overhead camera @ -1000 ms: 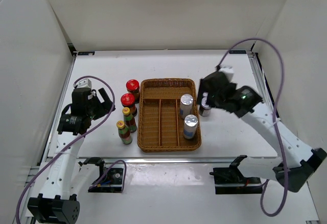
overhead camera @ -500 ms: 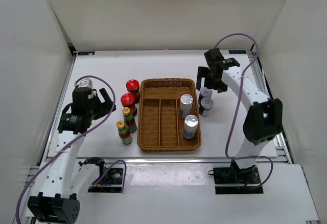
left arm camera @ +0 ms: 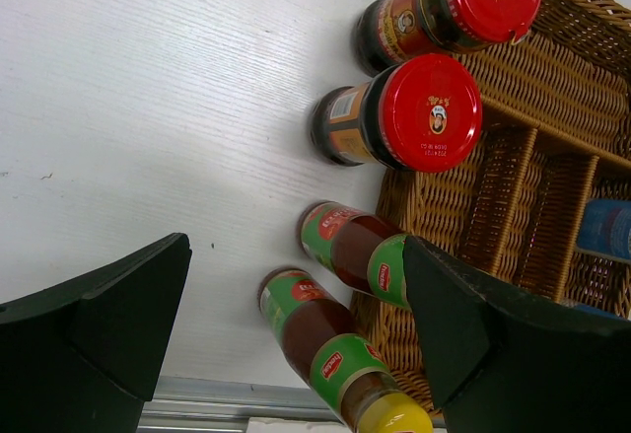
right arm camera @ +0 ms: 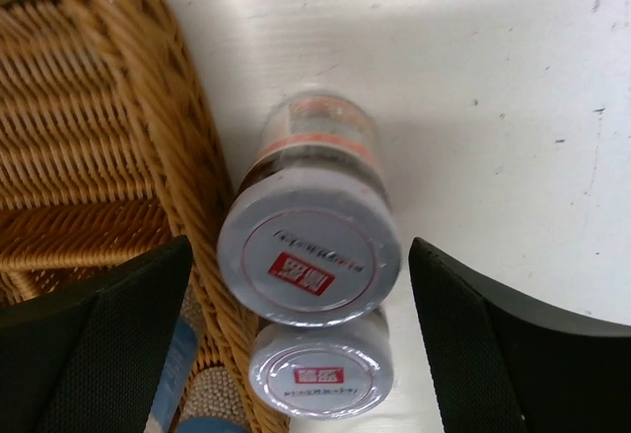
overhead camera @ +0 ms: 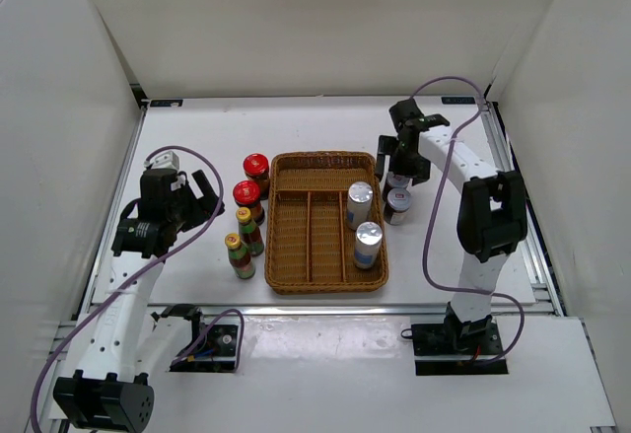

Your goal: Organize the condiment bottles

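Observation:
Two red-lidded dark jars (overhead camera: 255,166) (overhead camera: 246,193) and two yellow-capped red-green bottles (overhead camera: 245,224) (overhead camera: 237,253) stand left of the wicker tray (overhead camera: 296,255). Two silver-topped cylinders (overhead camera: 360,199) (overhead camera: 368,240) stand in the tray's right compartment. Two white-lidded dark jars (overhead camera: 397,206) (right arm camera: 309,255) stand just right of the tray. My right gripper (overhead camera: 402,162) is open above the farther jar, its fingers on either side of the lid (right arm camera: 298,251). My left gripper (overhead camera: 202,198) is open and empty, left of the bottles (left arm camera: 325,339) and red lids (left arm camera: 429,112).
The tray's left and middle compartments (overhead camera: 311,226) hold nothing. White walls close in the table at the back and both sides. The tray's rim (right arm camera: 148,117) touches or nearly touches the white-lidded jars. A rail runs along the table's near edge (left arm camera: 227,398).
The right arm has swung round and its gripper has shifted slightly toward the back, now over the farther white-lidded jar. The left arm and all bottles have stayed still.

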